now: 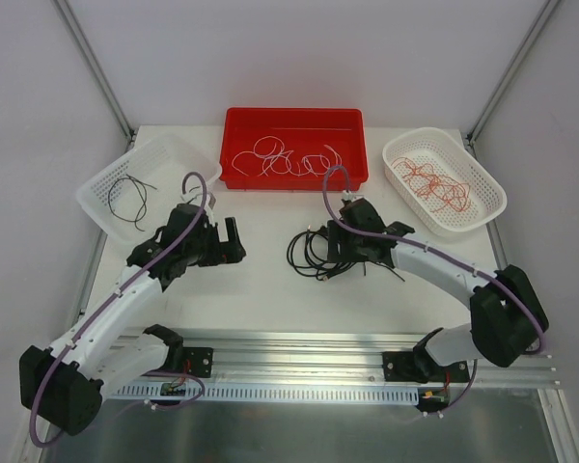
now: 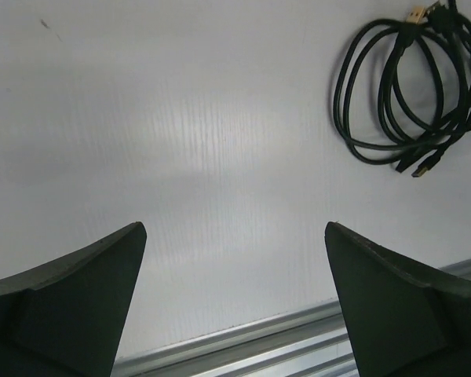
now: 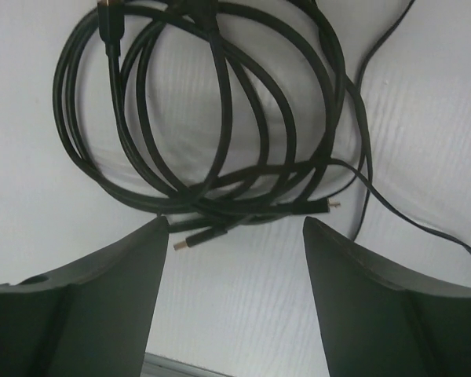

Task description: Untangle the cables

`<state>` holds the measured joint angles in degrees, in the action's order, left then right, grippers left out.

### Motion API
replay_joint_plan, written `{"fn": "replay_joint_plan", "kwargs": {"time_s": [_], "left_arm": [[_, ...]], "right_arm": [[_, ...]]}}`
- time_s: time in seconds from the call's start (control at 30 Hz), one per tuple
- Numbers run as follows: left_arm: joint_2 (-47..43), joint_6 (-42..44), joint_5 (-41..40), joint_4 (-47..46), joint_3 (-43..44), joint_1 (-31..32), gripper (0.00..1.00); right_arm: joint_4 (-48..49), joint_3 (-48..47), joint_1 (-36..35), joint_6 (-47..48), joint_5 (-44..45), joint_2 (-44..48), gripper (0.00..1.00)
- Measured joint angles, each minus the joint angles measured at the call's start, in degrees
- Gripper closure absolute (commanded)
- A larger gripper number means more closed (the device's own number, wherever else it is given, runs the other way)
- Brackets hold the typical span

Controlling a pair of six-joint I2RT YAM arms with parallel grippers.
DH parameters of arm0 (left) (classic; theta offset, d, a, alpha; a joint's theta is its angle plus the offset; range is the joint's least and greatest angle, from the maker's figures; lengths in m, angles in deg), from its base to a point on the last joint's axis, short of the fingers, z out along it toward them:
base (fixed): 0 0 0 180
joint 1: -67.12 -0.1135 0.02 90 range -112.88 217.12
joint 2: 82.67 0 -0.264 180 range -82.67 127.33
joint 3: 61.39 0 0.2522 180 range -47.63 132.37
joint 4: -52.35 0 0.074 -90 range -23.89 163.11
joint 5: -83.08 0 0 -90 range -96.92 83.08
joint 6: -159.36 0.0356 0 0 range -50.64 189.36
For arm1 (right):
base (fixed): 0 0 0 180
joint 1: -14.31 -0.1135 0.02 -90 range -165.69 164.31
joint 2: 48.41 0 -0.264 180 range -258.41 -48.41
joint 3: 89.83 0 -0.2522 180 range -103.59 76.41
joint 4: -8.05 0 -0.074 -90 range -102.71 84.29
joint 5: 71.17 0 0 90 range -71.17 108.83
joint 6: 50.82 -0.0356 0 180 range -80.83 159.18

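Right gripper [image 3: 235, 225], jaws wide and empty, hangs over the black cables [image 3: 235, 206], a loose coil near the middle of the counter [image 1: 261, 289] that spreads from its fingertips toward the left edge, so it sits far nearer than the fully open left gripper [image 2: 235, 232].

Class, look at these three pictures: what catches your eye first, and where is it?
The red bin at the back centre, holding white cables, stands out most. Next comes the black cable tangle mid-table, just ahead of the open right pincer. Beside the bin, the left basket holds a black cable and the right basket red-orange cables.
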<state>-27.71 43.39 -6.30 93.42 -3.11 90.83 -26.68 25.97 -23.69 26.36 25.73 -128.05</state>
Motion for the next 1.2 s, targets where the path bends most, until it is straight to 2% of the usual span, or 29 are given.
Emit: {"fn": "replay_joint_plan", "kwargs": {"time_s": [0.2,0.3,0.33,0.4,0.43,0.47,0.57,0.67,0.83,1.07,1.13,1.2], "left_arm": [[-4.5,-4.0,2.0,0.3,-7.6,1.8,0.01],[-5.9,-5.2,2.4,0.3,-9.5,2.3,0.01],[-6.3,-5.6,2.4,0.3,-9.8,2.3,0.01],[-7.0,-6.2,2.4,0.2,-10.3,2.3,0.01],[-7.3,-6.4,2.4,0.2,-10.5,2.4,0.01],[-7.6,-6.5,2.5,0.1,-10.6,2.5,0.01],[-8.2,-6.6,3.0,-0.1,-10.7,2.6,0.01],[-8.4,-6.5,3.1,-0.5,-10.7,2.6,0.01],[-8.4,-6.3,3.5,-1.3,-10.6,2.6,0.01],[-9.9,-5.7,3.9,-1.6,-9.0,2.6,0.01],[-11.0,-5.4,3.9,-1.7,-8.7,2.6,0.01],[-11.9,-5.1,3.9,-1.9,-8.6,2.6,0.01]], "right_arm": [[4.1,-4.9,0.0,-3.1,0.9,-9.6,0.41],[5.2,-7.1,0.0,-4.2,1.0,-14.6,0.58],[5.5,-7.6,0.0,-4.6,1.2,-15.9,0.71],[5.7,-7.8,0.0,-5.0,1.4,-17.2,0.83],[5.6,-7.7,-0.2,-5.2,1.5,-17.3,0.94],[5.6,-7.7,-0.4,-5.0,1.7,-17.0,0.98],[4.0,-8.3,-2.0,-3.5,2.1,-13.8,0.99],[-0.8,-14.0,-4.1,-0.5,1.6,-9.2,0.99],[-7.5,-36.2,-6.8,5.7,-1.7,-4.2,0.99],[-12.3,-61.9,-7.6,10.5,-10.8,-1.7,0.99],[-11.0,-63.6,-7.7,11.0,-12.6,-0.3,0.99],[-9.3,-61.4,-7.8,11.4,-13.3,2.4,0.99]]}}
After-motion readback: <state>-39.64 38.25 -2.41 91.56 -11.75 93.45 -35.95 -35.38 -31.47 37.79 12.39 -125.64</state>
